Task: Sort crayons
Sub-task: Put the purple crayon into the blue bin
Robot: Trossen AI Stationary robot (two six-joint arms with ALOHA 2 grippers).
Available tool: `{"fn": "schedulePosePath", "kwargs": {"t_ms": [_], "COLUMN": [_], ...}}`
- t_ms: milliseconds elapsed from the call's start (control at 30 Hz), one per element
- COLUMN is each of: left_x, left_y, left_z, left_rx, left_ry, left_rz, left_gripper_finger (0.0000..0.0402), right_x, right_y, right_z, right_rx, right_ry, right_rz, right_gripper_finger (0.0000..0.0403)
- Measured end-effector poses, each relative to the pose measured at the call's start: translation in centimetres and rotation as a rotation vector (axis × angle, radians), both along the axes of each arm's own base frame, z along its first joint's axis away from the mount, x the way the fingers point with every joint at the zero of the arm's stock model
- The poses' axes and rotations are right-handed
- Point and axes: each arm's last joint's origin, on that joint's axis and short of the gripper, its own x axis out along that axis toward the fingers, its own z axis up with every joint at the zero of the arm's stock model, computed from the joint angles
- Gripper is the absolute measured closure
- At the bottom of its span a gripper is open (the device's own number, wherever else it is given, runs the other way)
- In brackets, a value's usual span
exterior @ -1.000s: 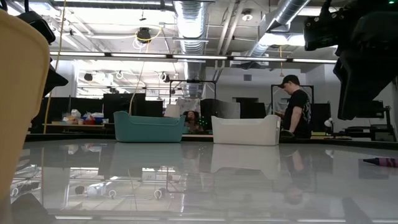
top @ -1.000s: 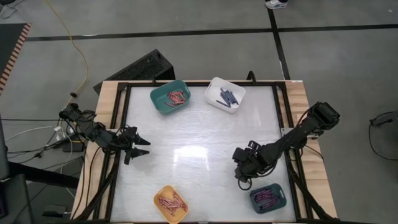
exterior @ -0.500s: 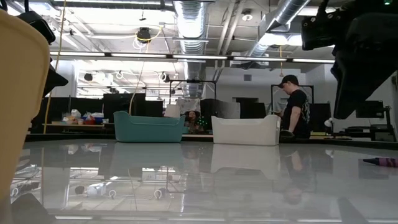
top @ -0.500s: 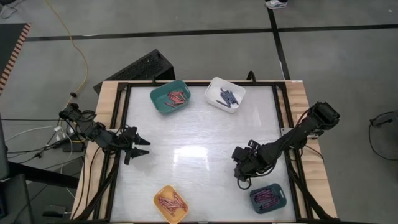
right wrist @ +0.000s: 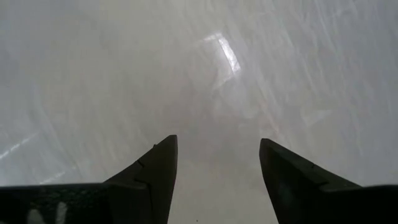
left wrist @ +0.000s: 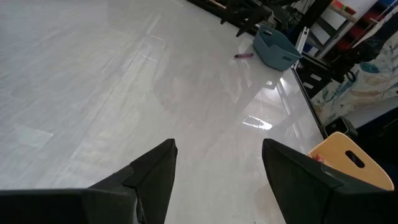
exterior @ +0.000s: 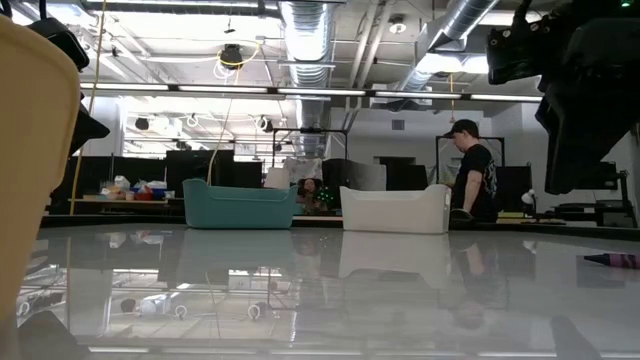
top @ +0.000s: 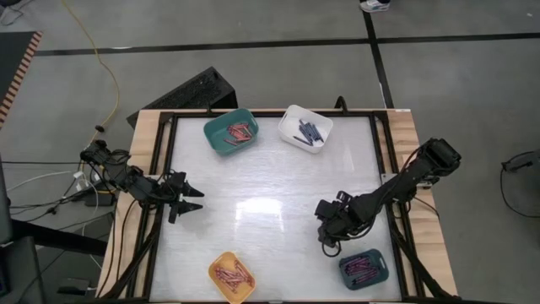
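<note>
High view | right end effector spread, unmoved | left end effector spread, unmoved

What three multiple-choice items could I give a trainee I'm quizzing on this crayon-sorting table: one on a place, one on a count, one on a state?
1. Where does the loose crayon lie?
A. Inside the yellow bin
B. On the table beside the blue-grey bin
C. Between the left pincer's fingers

2. How many bins stand on the table?
A. Two
B. Four
C. Six

3. How is the right pincer?
A. Open, holding nothing
B. Shut on a crayon
C. Shut on a bin

Answers:
1 B: the left wrist view shows it next to the blue-grey bin.
2 B: teal bin, white bin, yellow bin and blue-grey.
3 A: its fingers stand apart over the bare table.
</note>
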Motion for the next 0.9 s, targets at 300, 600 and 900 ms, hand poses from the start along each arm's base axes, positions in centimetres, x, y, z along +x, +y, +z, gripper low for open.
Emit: {"fn": "schedulePosePath", "kwargs": {"t_ms": [300,600,900], "left_x": [0.00,0.00,0.00], "left_y": [0.00,0.00,0.00], "left_z": [-0.01,0.00,-0.01], "left_rx": [0.000,0.000,0.000], "left_ry": [0.000,0.000,0.000], "left_rz": [0.000,0.000,0.000], "left_gripper_finger": [0.0174,0.0174,0.0174], "right_x": [0.00,-0.05,-0.28], "right_y": [0.01,0.11,0.50], "right_z": [0.00,-0.03,-0.13], "right_rx": [-0.001,0.034,0.183], "right_ry": [0.000,0.020,0.093], "right_rz": [0.000,0.009,-0.025], "right_gripper_finger": [0.0181,0.0181,0.0181]}}
